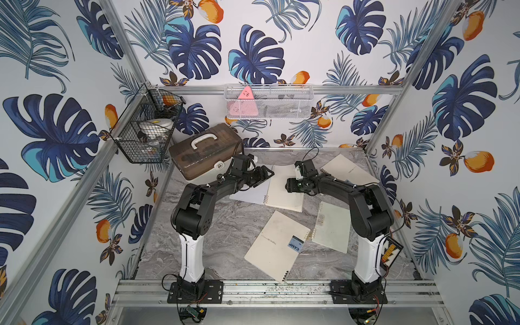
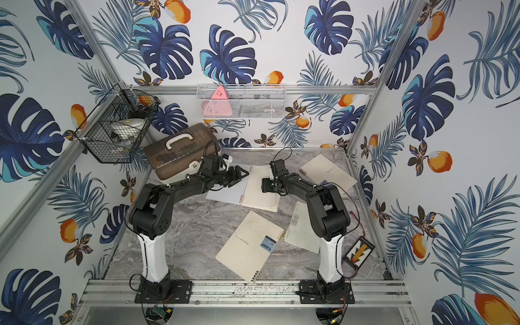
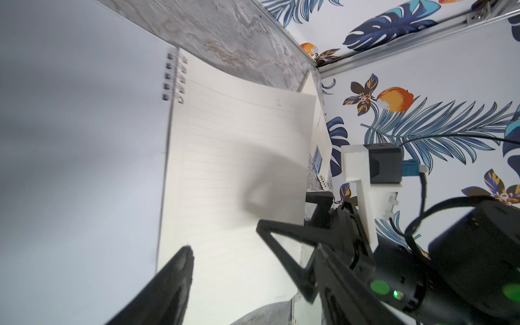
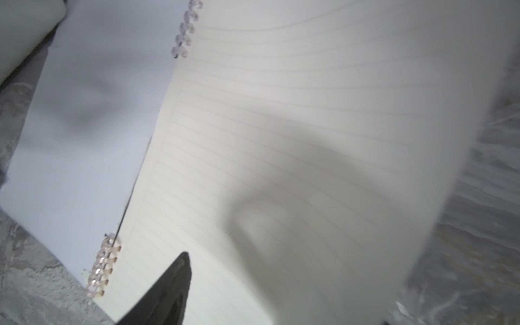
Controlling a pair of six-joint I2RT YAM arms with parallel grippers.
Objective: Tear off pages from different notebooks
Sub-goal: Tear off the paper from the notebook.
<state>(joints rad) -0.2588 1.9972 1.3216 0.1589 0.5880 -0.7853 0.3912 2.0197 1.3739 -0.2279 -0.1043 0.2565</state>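
An open notebook (image 1: 284,188) lies at the back middle of the table, its cover (image 1: 247,195) flipped out to the left. Its top lined page (image 4: 281,112) curves up off the stack. My left gripper (image 1: 267,176) hangs open over the coil side; both fingers show in the left wrist view. My right gripper (image 1: 288,185) stands open at the page's free edge, one finger (image 3: 281,247) over the sheet, the other (image 3: 319,202) past its edge. Three closed notebooks lie apart: a CAMP one (image 1: 275,244), a smaller one (image 1: 332,228), one at back right (image 1: 349,168).
A brown-lidded box (image 1: 205,152) with a white handle stands at the back left, close behind my left arm. A black wire basket (image 1: 146,126) and a white mesh basket (image 1: 268,102) hang on the walls. A small striped pack (image 1: 391,250) lies beside my right arm's base.
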